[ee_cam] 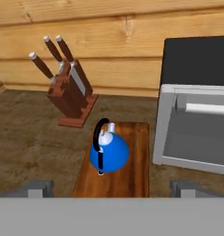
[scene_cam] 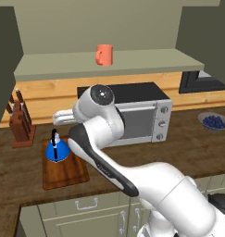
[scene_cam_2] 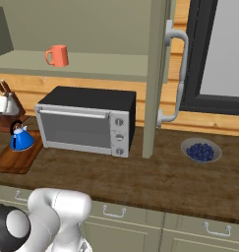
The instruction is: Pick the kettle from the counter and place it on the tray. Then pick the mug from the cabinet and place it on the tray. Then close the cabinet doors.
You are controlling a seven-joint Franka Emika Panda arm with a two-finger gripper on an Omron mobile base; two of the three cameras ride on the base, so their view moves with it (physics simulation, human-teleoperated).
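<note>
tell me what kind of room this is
A kitchen, computer-rendered: a toaster oven and a knife block stand on a dark wood counter, with drawer fronts below and an open wall cabinet holding a mug above.

The glossy blue kettle is standing upright on the reddish-brown wooden tray, its thin black handle arching overhead. The tray is lying flat on the dark wood-grain counter. The salmon-orange mug is sitting upright on the shelf inside the olive-green cabinet. One cabinet door is standing open, showing its curved silver handle
</note>
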